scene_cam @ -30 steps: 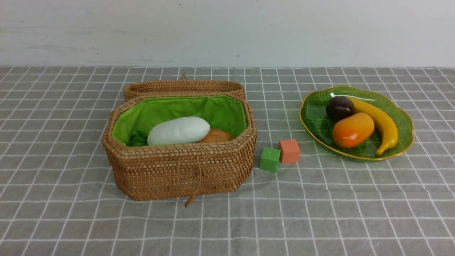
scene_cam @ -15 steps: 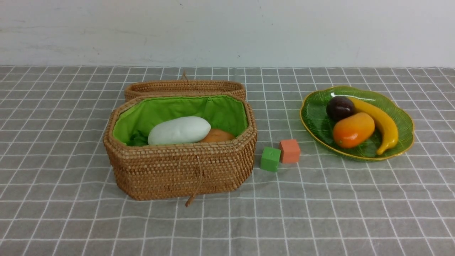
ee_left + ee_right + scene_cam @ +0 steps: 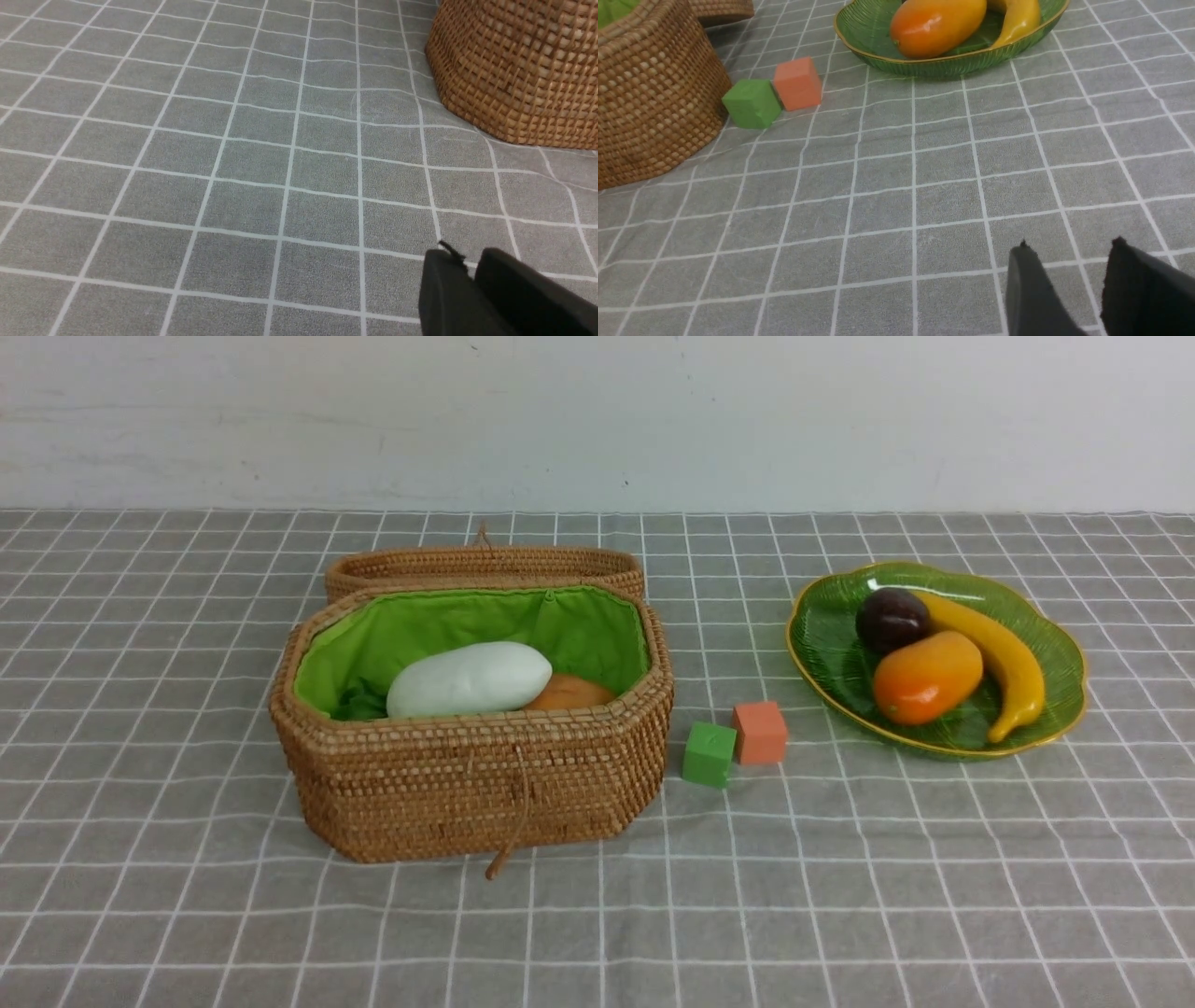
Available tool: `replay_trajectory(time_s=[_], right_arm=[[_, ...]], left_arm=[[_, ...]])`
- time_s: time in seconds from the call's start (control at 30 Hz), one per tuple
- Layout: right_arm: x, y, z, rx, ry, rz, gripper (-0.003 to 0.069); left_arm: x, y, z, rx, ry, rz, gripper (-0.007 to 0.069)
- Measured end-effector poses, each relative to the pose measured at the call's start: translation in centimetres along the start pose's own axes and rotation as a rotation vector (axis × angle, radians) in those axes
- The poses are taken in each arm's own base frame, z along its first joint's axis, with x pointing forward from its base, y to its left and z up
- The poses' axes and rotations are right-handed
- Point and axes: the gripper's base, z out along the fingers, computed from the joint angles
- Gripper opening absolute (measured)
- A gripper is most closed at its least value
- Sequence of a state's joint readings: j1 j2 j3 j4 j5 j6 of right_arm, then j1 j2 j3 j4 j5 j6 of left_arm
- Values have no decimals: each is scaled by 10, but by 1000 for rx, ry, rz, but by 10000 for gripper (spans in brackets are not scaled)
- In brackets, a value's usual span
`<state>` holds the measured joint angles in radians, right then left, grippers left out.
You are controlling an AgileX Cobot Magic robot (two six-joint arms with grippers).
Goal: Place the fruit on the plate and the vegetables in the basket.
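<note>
Fruit [image 3: 948, 658] lay together on the green plate [image 3: 822, 644]: plum, mango, banana. White radish [image 3: 470, 679] and brown potato [image 3: 571, 692] rested inside the open basket [image 3: 467, 784]; other vegetables were hidden, if present. Sorting looked finished, judging by the bare cloth, so both arms hung low, clear of everything. Left gripper [image 3: 472, 270] had its jaws almost touching, empty. Right gripper [image 3: 1069, 261] stood slightly parted, empty. Two cubes [image 3: 738, 744] sat between basket and plate.

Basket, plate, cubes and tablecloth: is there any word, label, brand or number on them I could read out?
None. The basket, plate, green cube, orange cube and tablecloth show no lettering, labels or numbers in any view.
</note>
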<state>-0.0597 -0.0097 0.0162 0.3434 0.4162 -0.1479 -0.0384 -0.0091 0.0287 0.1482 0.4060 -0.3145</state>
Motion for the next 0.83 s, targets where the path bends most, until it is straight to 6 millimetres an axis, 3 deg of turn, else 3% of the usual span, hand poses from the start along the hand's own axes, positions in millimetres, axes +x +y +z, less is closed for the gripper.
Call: replay_trajectory(time_s=[0.83], right_arm=[[0, 0, 0, -1, 0, 0, 240]], left_arm=[[0, 0, 0, 0, 0, 0, 123]])
